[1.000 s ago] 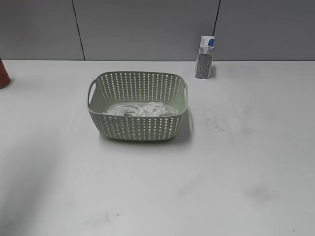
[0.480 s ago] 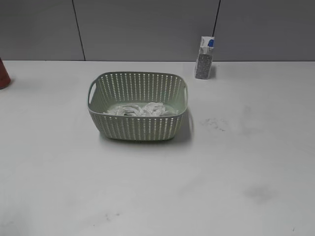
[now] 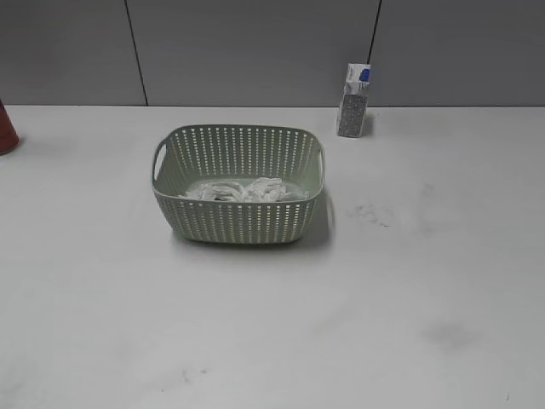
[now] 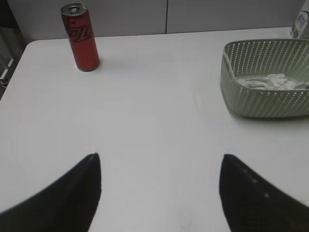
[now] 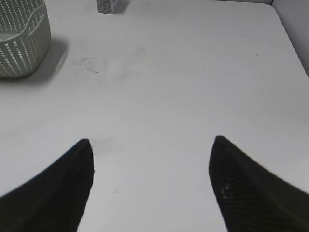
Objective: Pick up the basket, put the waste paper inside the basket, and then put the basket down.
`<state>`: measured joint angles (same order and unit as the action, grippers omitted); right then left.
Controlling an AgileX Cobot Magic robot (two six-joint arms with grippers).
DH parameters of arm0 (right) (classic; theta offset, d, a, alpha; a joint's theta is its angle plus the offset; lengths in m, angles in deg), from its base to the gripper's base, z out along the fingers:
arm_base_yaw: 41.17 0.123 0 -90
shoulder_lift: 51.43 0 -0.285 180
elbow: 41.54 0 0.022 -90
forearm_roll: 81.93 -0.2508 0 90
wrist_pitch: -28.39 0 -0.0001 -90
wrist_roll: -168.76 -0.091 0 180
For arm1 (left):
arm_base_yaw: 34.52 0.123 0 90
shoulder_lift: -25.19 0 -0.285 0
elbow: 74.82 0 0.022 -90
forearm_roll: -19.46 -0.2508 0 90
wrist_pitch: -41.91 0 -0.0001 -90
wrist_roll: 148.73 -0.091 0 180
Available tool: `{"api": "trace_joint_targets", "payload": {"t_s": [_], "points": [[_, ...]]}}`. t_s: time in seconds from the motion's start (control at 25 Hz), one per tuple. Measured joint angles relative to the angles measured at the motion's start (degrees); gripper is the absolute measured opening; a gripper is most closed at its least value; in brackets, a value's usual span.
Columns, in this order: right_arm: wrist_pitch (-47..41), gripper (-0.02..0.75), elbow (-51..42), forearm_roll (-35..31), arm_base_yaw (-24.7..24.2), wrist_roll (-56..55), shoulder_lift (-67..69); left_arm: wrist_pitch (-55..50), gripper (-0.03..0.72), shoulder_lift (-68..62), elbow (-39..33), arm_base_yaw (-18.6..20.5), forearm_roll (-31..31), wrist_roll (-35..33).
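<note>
The pale green slotted basket (image 3: 238, 223) stands on the white table, left of centre in the exterior view. Crumpled white waste paper (image 3: 243, 189) lies inside it. The basket also shows in the left wrist view (image 4: 263, 99) with paper (image 4: 270, 81) in it, and at the top left of the right wrist view (image 5: 21, 43). My left gripper (image 4: 159, 157) is open and empty over bare table, well to the basket's left. My right gripper (image 5: 150, 140) is open and empty, well to its right. Neither gripper shows in the exterior view.
A red drink can (image 4: 80, 36) stands at the table's far left; its edge shows in the exterior view (image 3: 7, 128). An upright white-grey carton with a blue top (image 3: 355, 100) stands behind the basket to the right. Grey wall panels close the back.
</note>
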<state>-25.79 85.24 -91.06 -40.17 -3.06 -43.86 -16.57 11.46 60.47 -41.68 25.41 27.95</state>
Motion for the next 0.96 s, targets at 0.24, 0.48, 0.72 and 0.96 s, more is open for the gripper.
{"api": "trace_joint_targets", "payload": {"t_s": [0.24, 0.48, 0.72, 0.96], "points": [[0.0, 0.590, 0.0, -1.7, 0.0, 0.0, 0.0, -1.6, 0.577, 6.1, -3.1, 0.0, 0.0, 0.0], [0.0, 0.590, 0.0, -1.9, 0.0, -0.1, 0.0, -1.5, 0.552, 6.2, -3.3, 0.0, 0.0, 0.0], [0.0, 0.590, 0.0, -1.9, 0.0, -0.1, 0.0, -1.2, 0.506, 6.2, -3.4, 0.0, -0.1, 0.0], [0.0, 0.590, 0.0, -1.9, 0.0, -0.1, 0.0, -1.1, 0.502, 6.2, -3.4, 0.0, -0.2, 0.0]]}}
